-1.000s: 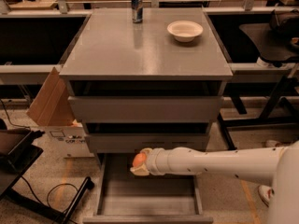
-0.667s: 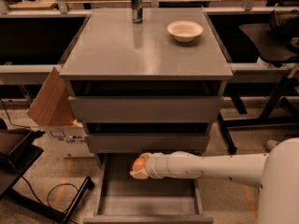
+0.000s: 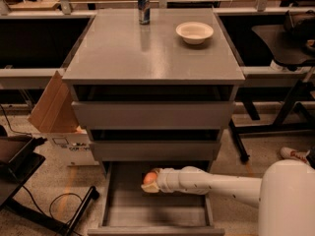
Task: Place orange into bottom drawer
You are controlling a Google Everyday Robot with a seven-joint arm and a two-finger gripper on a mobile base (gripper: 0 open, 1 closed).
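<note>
The orange (image 3: 149, 177) is small and round, held at the tip of my gripper (image 3: 149, 182), which is shut on it. My white arm reaches in from the lower right. The gripper and orange hang over the back of the open bottom drawer (image 3: 157, 214), a shallow grey tray pulled out from the grey cabinet (image 3: 152, 58). The orange sits just below the front of the middle drawer (image 3: 155, 150) and above the drawer floor.
A white bowl (image 3: 194, 32) and a blue can (image 3: 143, 6) stand on the cabinet top. A cardboard box (image 3: 58, 114) stands left of the cabinet. A black stand with cables (image 3: 29, 181) is at lower left. A chair base (image 3: 275, 117) is to the right.
My gripper with the orange has moved a little further in over the drawer's back and well down. The arm has come down too.
</note>
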